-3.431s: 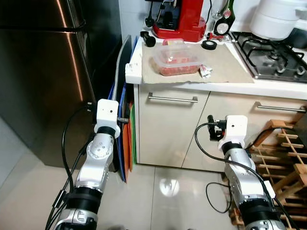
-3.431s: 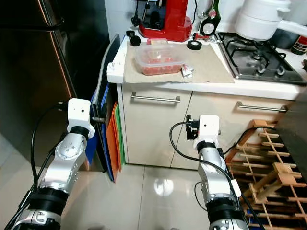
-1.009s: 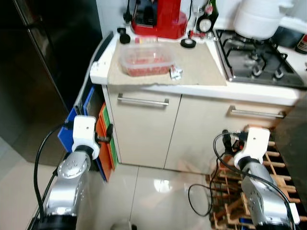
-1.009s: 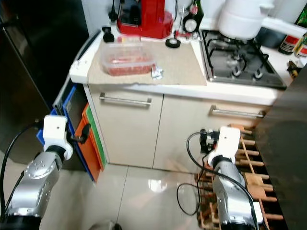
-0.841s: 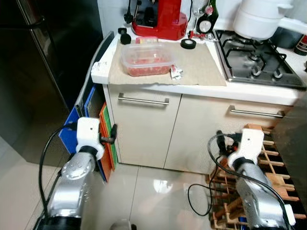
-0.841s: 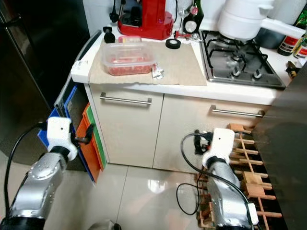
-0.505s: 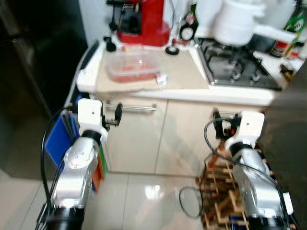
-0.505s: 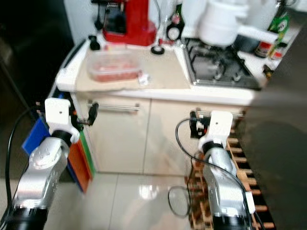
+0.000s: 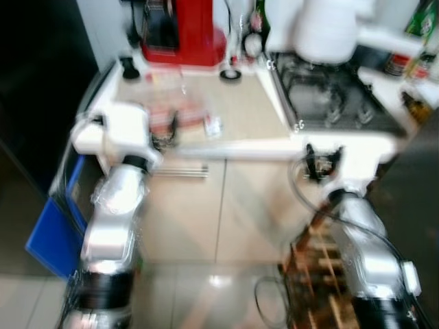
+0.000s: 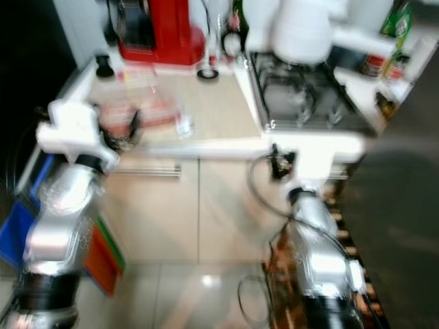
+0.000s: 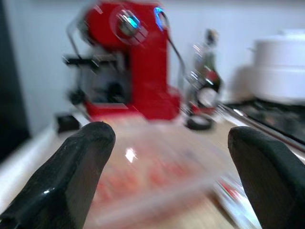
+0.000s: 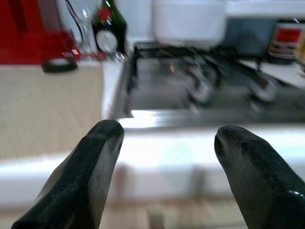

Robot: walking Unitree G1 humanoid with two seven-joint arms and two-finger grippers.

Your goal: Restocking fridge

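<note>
Early stage: food container (image 11: 152, 179) on counter (image 9: 254, 110), ungrasped; left gripper (image 11: 167, 157) and right gripper (image 12: 167, 152) agape, empty

Two black fingers (image 12: 90, 167) of the right gripper (image 12: 167, 138) reach forward with the jaws spread wide apart, nothing between them. Just past them runs the white front edge of the tabletop (image 12: 157, 157), blurred. On it lies a beige mat (image 12: 43, 105), and beside that a gas hob (image 12: 205, 90) with a white pot (image 12: 189, 21) at its back. A dark roll of tape (image 12: 58, 64) and a dark bottle (image 12: 108, 28) stand near a red machine (image 12: 28, 33).
</note>
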